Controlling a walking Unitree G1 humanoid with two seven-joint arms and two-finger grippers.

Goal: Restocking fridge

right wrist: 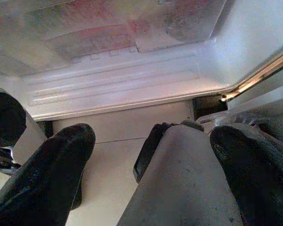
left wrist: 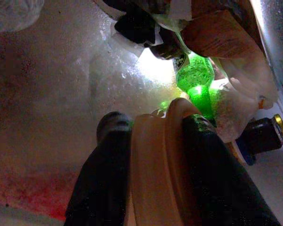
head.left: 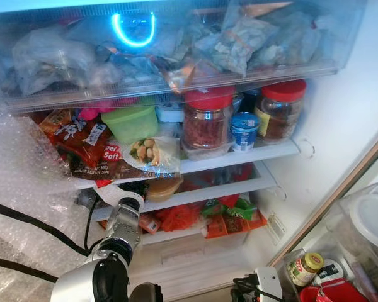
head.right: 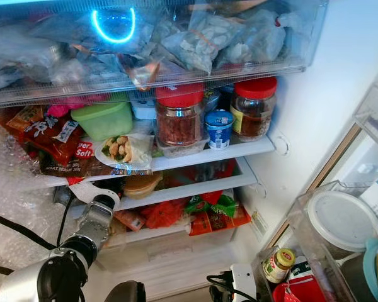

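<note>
left gripper [left wrist: 155, 141]: we find its two black fingers [left wrist: 106, 155] clamped on the edge of a tan, round lidded container [head.left: 162, 187], reached into the fridge's lower shelf [head.left: 195, 194] at the left. right gripper [right wrist: 151, 160]: fingers stand apart, hanging low by the fridge base, nothing between them.

surface & room: we note an open white fridge [head.left: 340, 119], packed. top: clear drawer [head.left: 176, 82] w/ frosted bags. middle shelf: two red-lidded jars [head.left: 206, 123], a blue-white yoghurt cup [head.left: 244, 130], a green tub [head.left: 133, 121], a packet of wraps, red snack packs [head.left: 75, 135]. bubble wrap [head.left: 19, 170] lines the left wall. door bins at right hold a small yellow-lidded jar [head.left: 304, 267].

container: smooth tan plastic, sits on the shelf just beneath the packet of wraps; contents we cannot tell.
</note>
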